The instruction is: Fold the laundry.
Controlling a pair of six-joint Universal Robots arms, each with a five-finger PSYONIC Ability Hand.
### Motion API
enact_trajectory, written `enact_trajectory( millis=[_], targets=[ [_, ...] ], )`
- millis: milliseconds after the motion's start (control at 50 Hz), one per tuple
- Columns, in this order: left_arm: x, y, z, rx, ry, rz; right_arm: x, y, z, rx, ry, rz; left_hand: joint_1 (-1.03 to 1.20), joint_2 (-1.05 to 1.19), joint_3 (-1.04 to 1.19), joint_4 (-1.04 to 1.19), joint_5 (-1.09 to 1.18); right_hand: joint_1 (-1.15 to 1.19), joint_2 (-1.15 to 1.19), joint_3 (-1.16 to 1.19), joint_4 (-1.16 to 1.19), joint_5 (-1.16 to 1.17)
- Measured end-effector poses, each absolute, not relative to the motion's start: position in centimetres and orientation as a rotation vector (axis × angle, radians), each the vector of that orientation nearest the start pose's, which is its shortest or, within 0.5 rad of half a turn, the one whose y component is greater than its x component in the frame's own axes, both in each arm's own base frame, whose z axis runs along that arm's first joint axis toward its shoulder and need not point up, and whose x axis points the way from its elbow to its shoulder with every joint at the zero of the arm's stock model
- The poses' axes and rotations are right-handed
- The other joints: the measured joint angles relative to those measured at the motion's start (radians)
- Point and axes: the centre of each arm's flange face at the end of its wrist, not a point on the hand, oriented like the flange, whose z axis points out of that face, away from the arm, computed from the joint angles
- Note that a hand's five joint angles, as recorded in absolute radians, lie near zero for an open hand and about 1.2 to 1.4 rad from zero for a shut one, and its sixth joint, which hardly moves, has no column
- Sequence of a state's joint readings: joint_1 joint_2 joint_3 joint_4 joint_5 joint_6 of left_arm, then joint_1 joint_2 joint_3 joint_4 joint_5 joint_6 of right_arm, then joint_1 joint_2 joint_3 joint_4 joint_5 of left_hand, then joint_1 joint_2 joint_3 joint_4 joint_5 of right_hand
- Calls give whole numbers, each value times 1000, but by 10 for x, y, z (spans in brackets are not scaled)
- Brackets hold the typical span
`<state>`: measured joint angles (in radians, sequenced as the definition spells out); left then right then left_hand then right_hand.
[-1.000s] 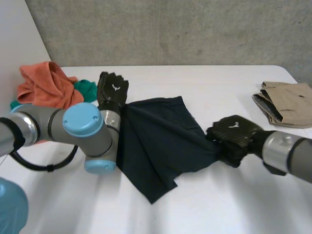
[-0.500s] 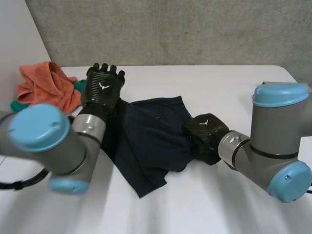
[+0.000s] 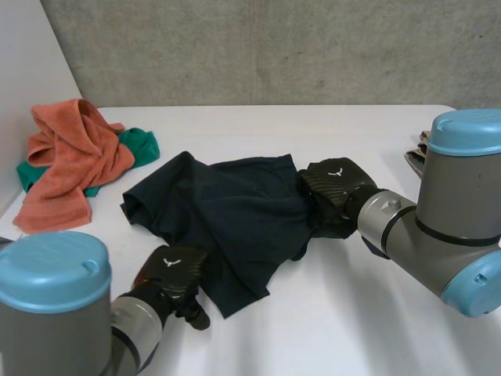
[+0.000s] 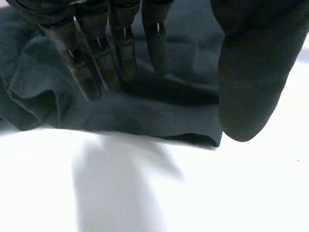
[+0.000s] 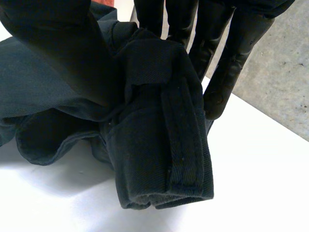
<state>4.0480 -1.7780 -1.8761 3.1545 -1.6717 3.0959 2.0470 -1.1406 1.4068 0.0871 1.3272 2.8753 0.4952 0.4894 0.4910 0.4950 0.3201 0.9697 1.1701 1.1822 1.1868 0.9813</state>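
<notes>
Black robotic left hand (image 4: 120, 29) over a dark navy fabric garment (image 4: 159, 113) lying on the flat white table (image 4: 203, 193). Fingers (image 4: 123, 55) straight, tips down at the rumpled cloth near its hemmed edge; can't tell if they touch. Thumb (image 4: 251, 87) held well apart, beside the hem's corner.

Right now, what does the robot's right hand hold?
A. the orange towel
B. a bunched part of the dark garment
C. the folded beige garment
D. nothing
B: in the right wrist view the right hand pinches a bunched fold of the dark garment between its thumb and fingers.
</notes>
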Motion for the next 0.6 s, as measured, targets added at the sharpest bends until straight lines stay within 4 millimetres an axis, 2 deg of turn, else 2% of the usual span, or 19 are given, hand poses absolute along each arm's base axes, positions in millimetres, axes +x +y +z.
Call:
enact_trajectory(
  millis=[280, 440, 600],
  targets=[
    [-292, -149, 136, 896, 2817, -1749, 300, -247, 202, -1034, 2110, -1565, 25, 32, 31, 30, 33, 0, 0, 0, 0, 0],
    [-303, -149, 127, 932, 2820, -1734, 299, -246, 201, -1036, 2113, -1560, 117, 116, 115, 112, 110, 0, 0, 0, 0, 0],
    [-304, -154, 122, 920, 2786, -1712, 299, -246, 200, -1037, 2115, -1557, 172, 175, 175, 171, 166, 0, 0, 0, 0, 0]
  ],
)
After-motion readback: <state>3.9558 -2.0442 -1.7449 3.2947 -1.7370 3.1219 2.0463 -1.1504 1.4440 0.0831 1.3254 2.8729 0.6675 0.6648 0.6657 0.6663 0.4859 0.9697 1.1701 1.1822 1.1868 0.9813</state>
